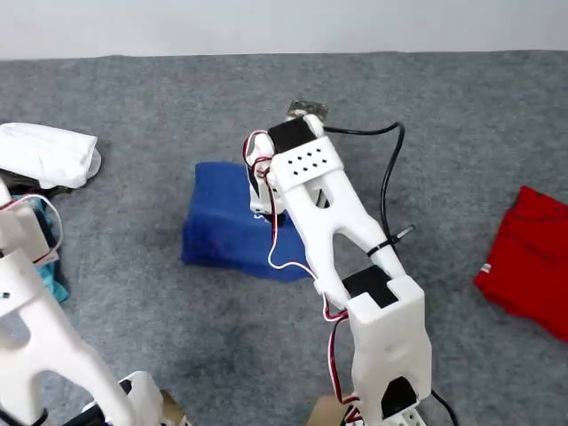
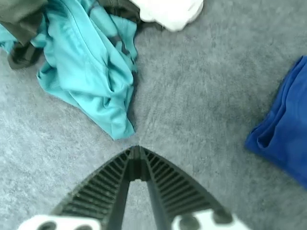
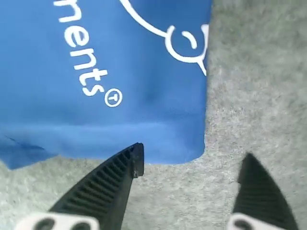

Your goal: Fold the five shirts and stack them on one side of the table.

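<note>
Bundled white fabric shirt (image 1: 49, 153) lies at 9 o'clock, with a crumpled teal fabric shirt (image 2: 91, 72) near 8. The left gripper (image 2: 139, 152) is closed tight and empty beside the teal one. A partly folded blue printed shirt (image 1: 226, 231) is at centre. The right gripper (image 3: 194, 155) is wide open and empty over its hem corner. A red fabric shirt (image 1: 528, 257) lies at 3 o'clock. Likely step is folding the blue shirt. Next move calls for lowering and pinching that corner.

A folded shirt (image 1: 222, 226) lies mid-table beneath the right arm (image 1: 328, 213), a shirt heap (image 1: 49, 155) far left, a lone shirt (image 1: 528, 262) far right.

red shirt (image 1: 529, 263) edge-cut, blue shirt (image 1: 222, 232) partly obsc
</note>
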Robot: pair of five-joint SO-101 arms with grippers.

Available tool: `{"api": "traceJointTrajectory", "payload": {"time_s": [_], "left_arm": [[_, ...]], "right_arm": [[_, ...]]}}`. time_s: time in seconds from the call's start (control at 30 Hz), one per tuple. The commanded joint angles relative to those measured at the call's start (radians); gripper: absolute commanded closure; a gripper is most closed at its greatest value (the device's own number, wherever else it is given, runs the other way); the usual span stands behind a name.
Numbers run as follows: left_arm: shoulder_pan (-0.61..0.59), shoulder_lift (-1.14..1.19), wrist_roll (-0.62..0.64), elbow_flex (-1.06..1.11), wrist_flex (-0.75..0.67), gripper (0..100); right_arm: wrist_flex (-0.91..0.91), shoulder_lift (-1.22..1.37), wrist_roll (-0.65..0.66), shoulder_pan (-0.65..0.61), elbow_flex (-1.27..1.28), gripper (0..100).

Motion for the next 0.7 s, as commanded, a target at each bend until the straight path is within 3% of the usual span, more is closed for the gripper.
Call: {"api": "traceJointTrajectory", "payload": {"time_s": [0.0, 0.67], "left_arm": [[0.003, -0.026, 0.002, 0.033, 0.020, 100], [0.003, -0.026, 0.000, 0.042, 0.018, 100]], "right_arm": [[-0.021, 0.008, -0.028, 0.007, -0.005, 64.7], [-0.077, 0.142, -0.028, 0.035, -0.046, 64.5]]}}
